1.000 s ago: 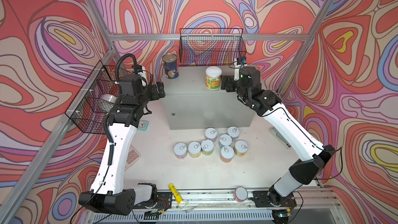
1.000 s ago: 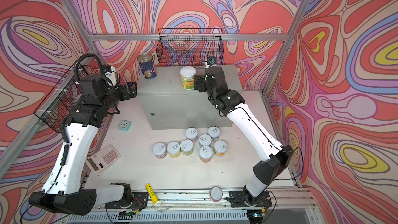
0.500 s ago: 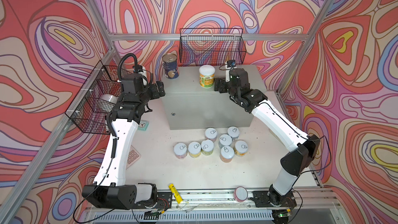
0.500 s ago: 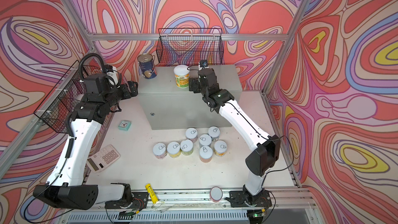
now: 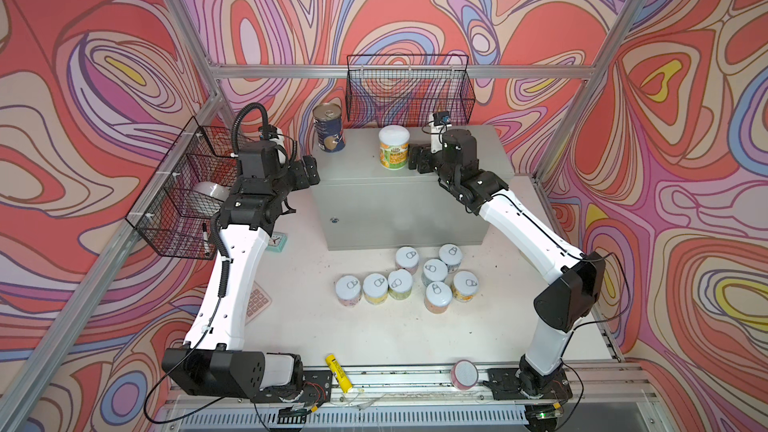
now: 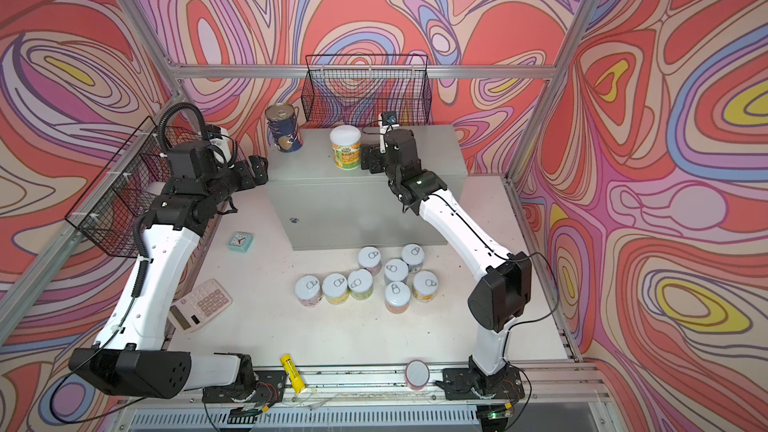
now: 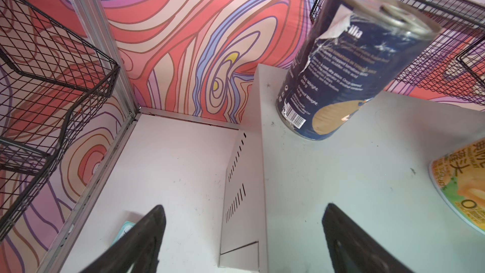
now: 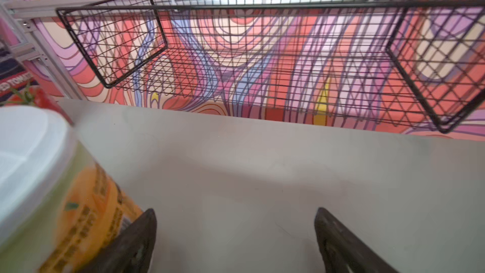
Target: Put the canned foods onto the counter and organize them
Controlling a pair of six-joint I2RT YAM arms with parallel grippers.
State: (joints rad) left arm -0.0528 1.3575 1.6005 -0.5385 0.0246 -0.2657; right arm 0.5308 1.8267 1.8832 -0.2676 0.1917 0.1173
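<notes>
Two canned foods stand upright on the counter (image 5: 457,151). A blue-labelled can (image 5: 328,128) is ahead of the left gripper (image 5: 311,169), whose jaws are open and empty. A white-lidded can (image 5: 393,147) is just outside the right gripper (image 5: 415,158), whose jaws are also spread and empty. Eight cans (image 5: 434,271) are clustered on the table (image 5: 316,326), far from both jaws and not yet placed.

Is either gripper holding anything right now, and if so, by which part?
Nothing: the left gripper and the right gripper are both open, nothing between their jaws.

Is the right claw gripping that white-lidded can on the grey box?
No, the right gripper stands open beside the white-lidded can, with nothing between its jaws.
</notes>
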